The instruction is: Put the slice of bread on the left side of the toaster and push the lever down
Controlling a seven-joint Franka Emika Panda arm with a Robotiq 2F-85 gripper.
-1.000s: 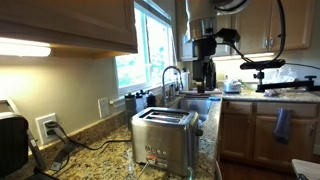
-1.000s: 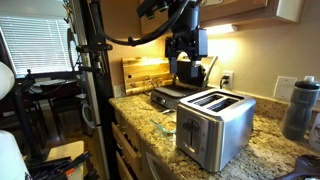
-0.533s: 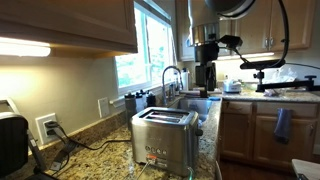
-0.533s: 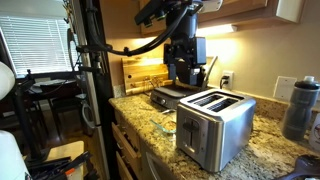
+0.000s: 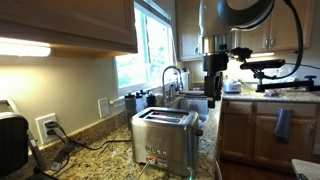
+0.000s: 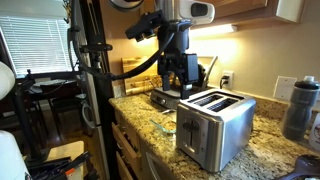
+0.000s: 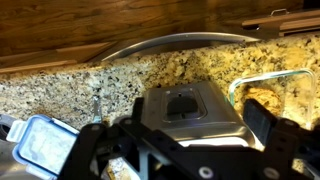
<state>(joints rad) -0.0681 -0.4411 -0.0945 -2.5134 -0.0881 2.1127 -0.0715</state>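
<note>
Toaster (image 5: 165, 138) upright, slots up, button end away from gripper (image 5: 212, 93); sits below, apart. Jaws spread wide, empty.

A: What does the wrist view lose?

B: The black end effector (image 7: 177, 118) is blurred, and its fingers (image 7: 283, 150) run off the bottom edge. They cover the lower part of a grey, boxy metal thing (image 7: 190, 100); what it is I cannot tell. A clear glass dish (image 7: 240, 85) lies just inside the right edge and sinks behind one finger.

A: And from outside?

B: In both exterior views the slots of the brushed stainless-steel two-slot toaster (image 6: 215, 125) are too dark to see into. Its front buttons (image 5: 153, 155) are too small to read. A black appliance (image 5: 10, 148) is cut by the left edge, and a dark grey bottle (image 6: 300, 108) by the right.
</note>
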